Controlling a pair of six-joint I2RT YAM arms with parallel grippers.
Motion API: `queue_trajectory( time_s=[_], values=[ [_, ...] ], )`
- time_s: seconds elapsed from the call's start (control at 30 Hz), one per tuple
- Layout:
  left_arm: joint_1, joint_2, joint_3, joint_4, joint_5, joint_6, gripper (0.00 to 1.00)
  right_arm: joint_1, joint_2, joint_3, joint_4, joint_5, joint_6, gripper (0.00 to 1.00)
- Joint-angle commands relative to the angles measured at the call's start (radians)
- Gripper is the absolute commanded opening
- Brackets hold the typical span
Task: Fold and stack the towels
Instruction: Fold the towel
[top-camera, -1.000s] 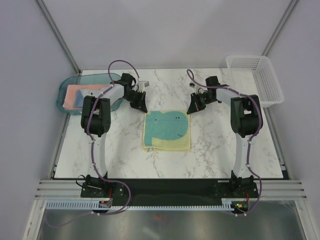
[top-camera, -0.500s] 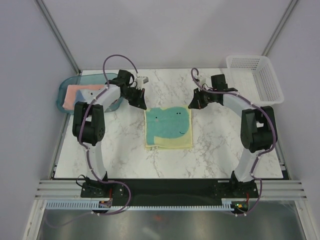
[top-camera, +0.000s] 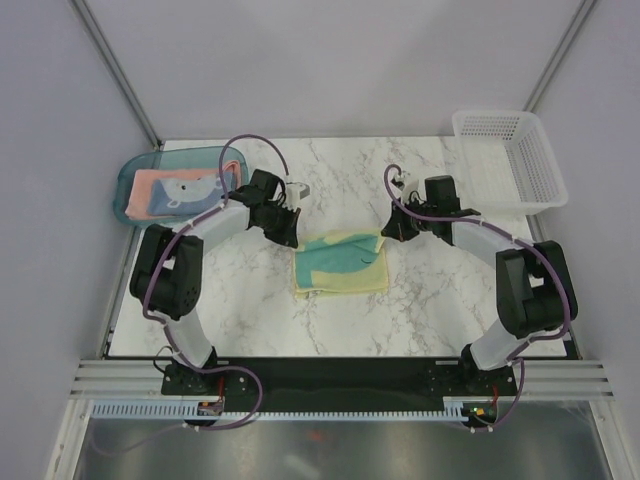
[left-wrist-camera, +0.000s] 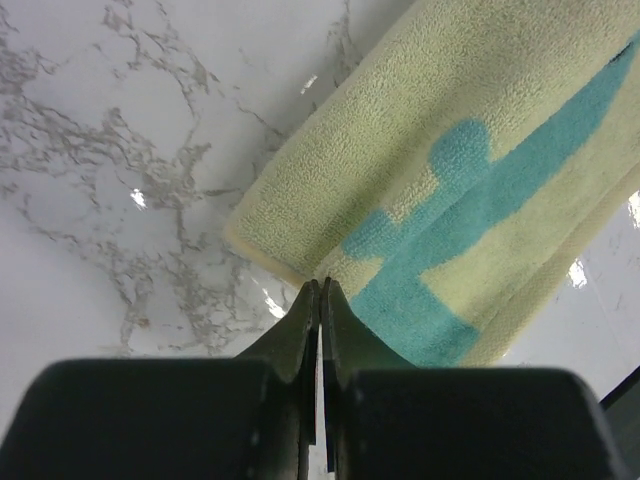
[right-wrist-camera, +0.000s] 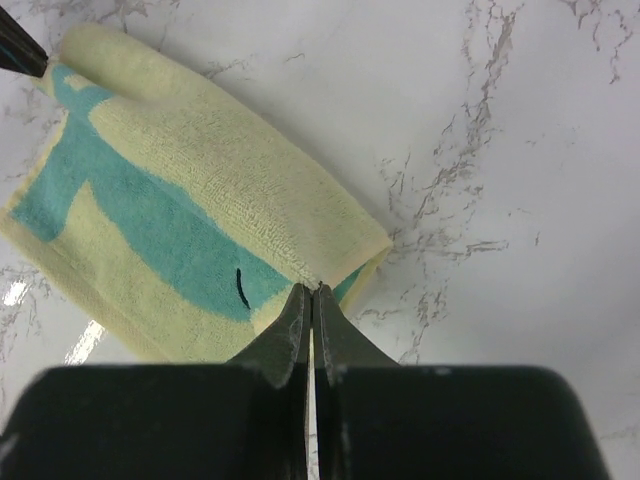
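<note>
Lying in the middle of the table (top-camera: 250, 310), the pale yellow towel (top-camera: 338, 265) has its far edge raised and curled over, each far corner pinched in the closed fingers of the left gripper (left-wrist-camera: 320, 287) and right gripper (right-wrist-camera: 308, 290). Both bites look shallow: a corner could slip free, or uneven pulling could skew the fold.

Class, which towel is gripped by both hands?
The yellow towel with the teal picture: the left hand and right hand each pinch a corner. The pink towel and blue towel lie in the tray.
</note>
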Motion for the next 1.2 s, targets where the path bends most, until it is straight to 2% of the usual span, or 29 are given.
queue_trajectory(
  time_s=[0.0,0.23,0.53,0.73,0.83,1.03,1.17],
  values=[
    [-0.028,-0.12,-0.062,0.112,-0.103,-0.07,0.02,-0.001,-0.096,-0.06,0.143,0.048,0.037,0.0],
    [-0.101,-0.229,-0.13,0.12,-0.166,-0.103,0.02,0.001,-0.193,-0.155,0.251,0.067,0.059,0.0],
    [-0.164,-0.304,-0.19,0.062,-0.228,-0.112,0.02,0.007,-0.272,-0.243,0.294,0.086,0.089,0.0],
    [-0.17,-0.387,-0.226,0.025,-0.249,-0.112,0.02,0.016,-0.325,-0.28,0.259,0.12,0.144,0.0],
    [-0.176,-0.411,-0.242,0.016,-0.232,-0.147,0.02,0.028,-0.355,-0.296,0.234,0.075,0.138,0.0],
    [-0.201,-0.407,-0.282,0.003,-0.215,-0.187,0.02,0.059,-0.426,-0.379,0.271,0.063,0.172,0.0],
    [-0.229,-0.407,-0.288,-0.017,-0.231,-0.207,0.02,0.075,-0.44,-0.404,0.213,0.094,0.185,0.0]
  ],
)
